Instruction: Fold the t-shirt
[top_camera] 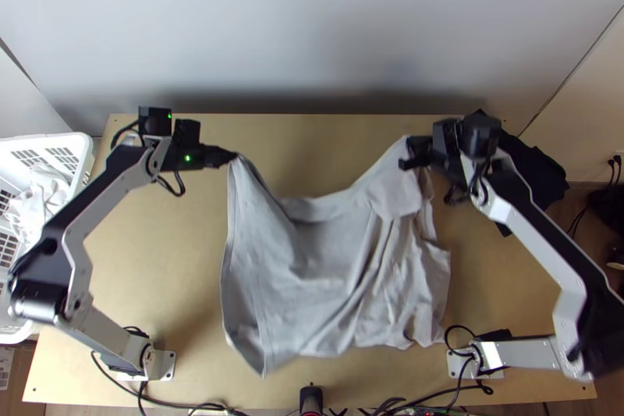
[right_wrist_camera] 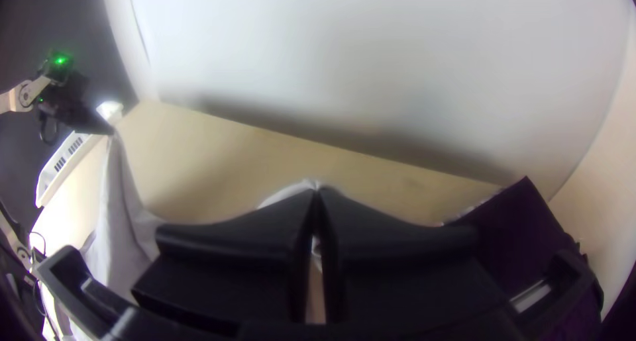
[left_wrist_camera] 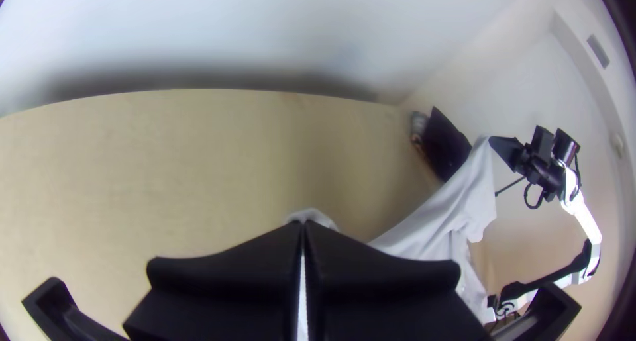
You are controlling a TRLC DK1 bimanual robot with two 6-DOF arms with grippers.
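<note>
A robotics lab or workshop, by its look.
Two jointed arms, left arm (top_camera: 109, 190) and right arm (top_camera: 546, 244), stand on metal plates (top_camera: 164, 366) fixed to a wooden counter (top_camera: 171, 260), cables (top_camera: 175, 404) trailing along its near edge; a plain pale wall (top_camera: 312, 26) rises behind, and a white plastic basket (top_camera: 84, 152) holds cloth (top_camera: 39, 196) beside it.

We count two arms (top_camera: 97, 201); two grippers, the left gripper (top_camera: 235, 157) and right gripper (top_camera: 406, 163); one table (top_camera: 156, 260); one grey t-shirt (top_camera: 312, 260); one white basket (top_camera: 47, 140) by the table's left edge; one dark pile (top_camera: 542, 170) at its far right corner.
</note>
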